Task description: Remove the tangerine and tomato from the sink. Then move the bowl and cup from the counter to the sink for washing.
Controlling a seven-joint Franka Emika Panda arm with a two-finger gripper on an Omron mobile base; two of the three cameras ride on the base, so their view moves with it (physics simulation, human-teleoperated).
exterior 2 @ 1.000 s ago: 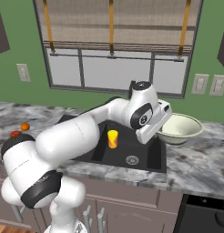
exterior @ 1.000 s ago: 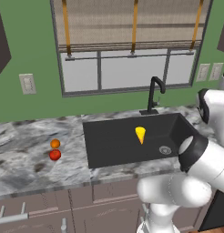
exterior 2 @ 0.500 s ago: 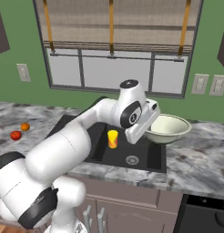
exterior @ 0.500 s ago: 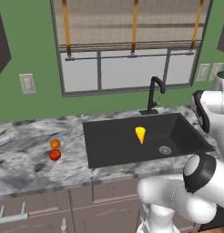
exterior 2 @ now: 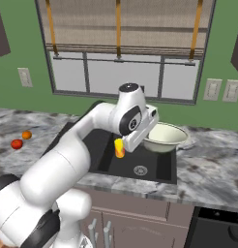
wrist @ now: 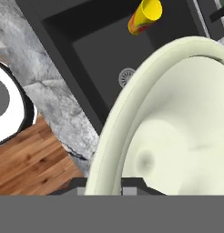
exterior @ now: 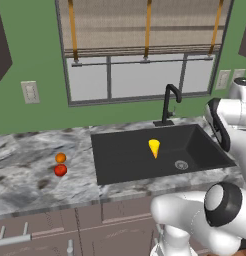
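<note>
My gripper [exterior 2: 140, 139] is shut on the near rim of the pale cream bowl [exterior 2: 167, 137], which it holds tilted above the right edge of the black sink [exterior 2: 155, 167]. In the hand view the bowl [wrist: 177, 127] looms large, its rim running down between my gripper's [wrist: 103, 190] fingertips. The yellow cup [exterior: 154, 148] sits inside the sink [exterior: 125, 160], just left of the bowl [exterior 2: 119, 148]. On the counter [exterior: 30, 175] left of the sink lie the tangerine [exterior: 60, 158] and, just in front of it, the tomato [exterior: 60, 170].
A black curved faucet [exterior: 170, 100] rises behind the basin, and a round metal drain [exterior: 181, 164] lies right of the cup. Marbled counter [exterior 2: 208, 169] continues to the right of the sink. Wooden floor [wrist: 27, 159] shows below the counter edge.
The arm has carried the bowl leftward from over the right counter to the sink's right edge. Cup, tangerine and tomato have not moved.
</note>
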